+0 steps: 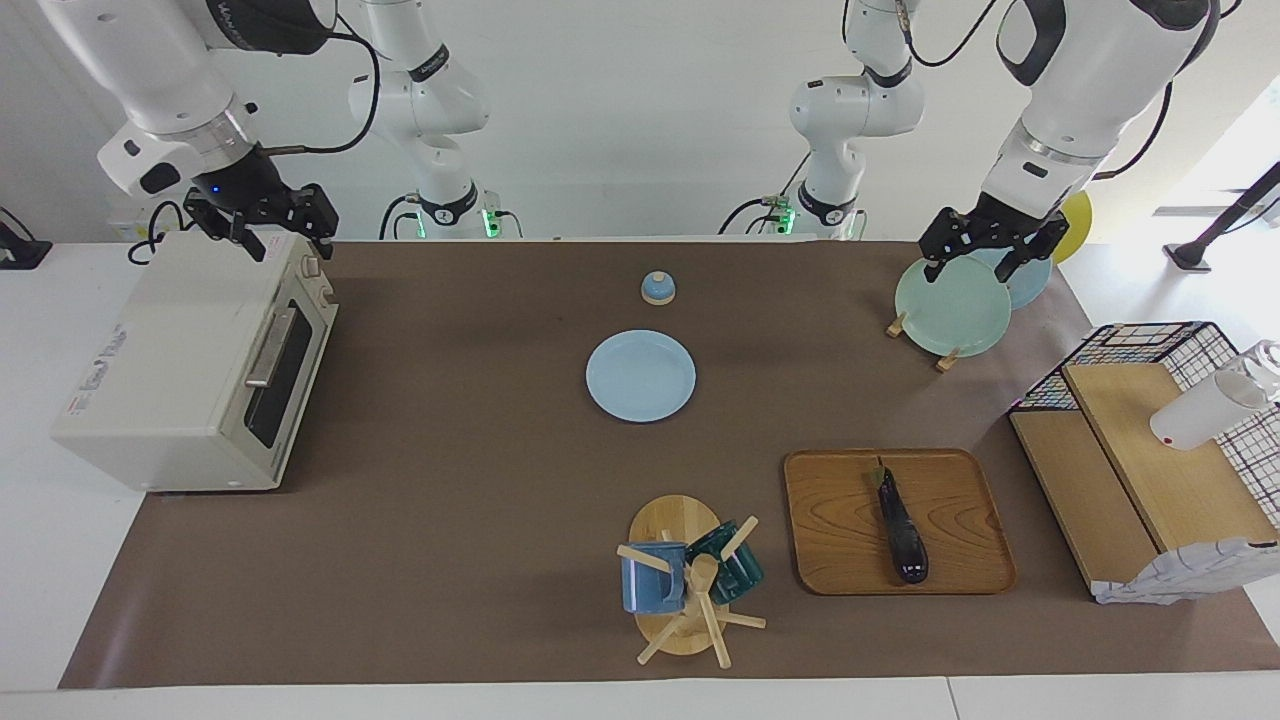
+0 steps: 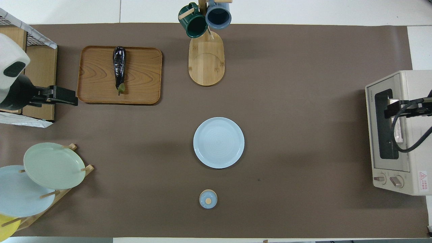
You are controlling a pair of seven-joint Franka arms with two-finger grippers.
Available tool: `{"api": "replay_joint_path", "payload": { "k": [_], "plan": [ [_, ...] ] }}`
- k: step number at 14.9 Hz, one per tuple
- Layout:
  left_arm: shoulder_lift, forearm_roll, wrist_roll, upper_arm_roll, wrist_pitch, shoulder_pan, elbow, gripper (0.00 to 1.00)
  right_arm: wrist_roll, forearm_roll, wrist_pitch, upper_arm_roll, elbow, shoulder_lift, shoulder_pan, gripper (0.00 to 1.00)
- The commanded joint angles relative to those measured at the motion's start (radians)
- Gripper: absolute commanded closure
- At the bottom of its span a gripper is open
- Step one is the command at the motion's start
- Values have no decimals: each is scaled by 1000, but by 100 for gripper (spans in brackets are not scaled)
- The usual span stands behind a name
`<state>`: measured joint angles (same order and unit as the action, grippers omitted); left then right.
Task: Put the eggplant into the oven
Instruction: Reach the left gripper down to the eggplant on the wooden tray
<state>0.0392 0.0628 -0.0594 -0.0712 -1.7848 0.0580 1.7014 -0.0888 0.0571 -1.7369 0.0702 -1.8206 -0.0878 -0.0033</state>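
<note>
The eggplant [image 1: 902, 527] lies lengthwise on a wooden tray [image 1: 830, 520] toward the left arm's end of the table, stem toward the robots, and nothing touches it. The oven [image 1: 170, 370] stands at the right arm's end with its door closed. The left gripper [image 1: 990, 255] hangs spread open and empty near the edge of the tray, while the right gripper [image 1: 262, 222], also open, hovers over the oven's top.

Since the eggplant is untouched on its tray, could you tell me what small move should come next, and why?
Probably the right gripper, now over the oven, should take the door handle: the door looks shut, so the eggplant on the wooden tray cannot go in. The left gripper waits near the edge of the tray.
</note>
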Motion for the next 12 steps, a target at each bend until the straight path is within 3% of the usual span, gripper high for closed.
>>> {"api": "replay_joint_path", "payload": {
  "k": [1,7,8,12],
  "plan": [
    [175,11,-20,8,-128,36,-49,0,-12,76,-76,-3,-91,-30,-7,100],
    [532,-34,-20,10,-307,83,-230,0,-5,104,-165,-1,-196,-10,-61,100],
    [566,-37,-20,13,-355,83,-239,0,-6,122,-183,-1,-204,-1,-64,100],
    [631,-144,-11,16,-346,72,-345,0,-12,168,-188,-1,-210,13,-67,100]
  ]
}}
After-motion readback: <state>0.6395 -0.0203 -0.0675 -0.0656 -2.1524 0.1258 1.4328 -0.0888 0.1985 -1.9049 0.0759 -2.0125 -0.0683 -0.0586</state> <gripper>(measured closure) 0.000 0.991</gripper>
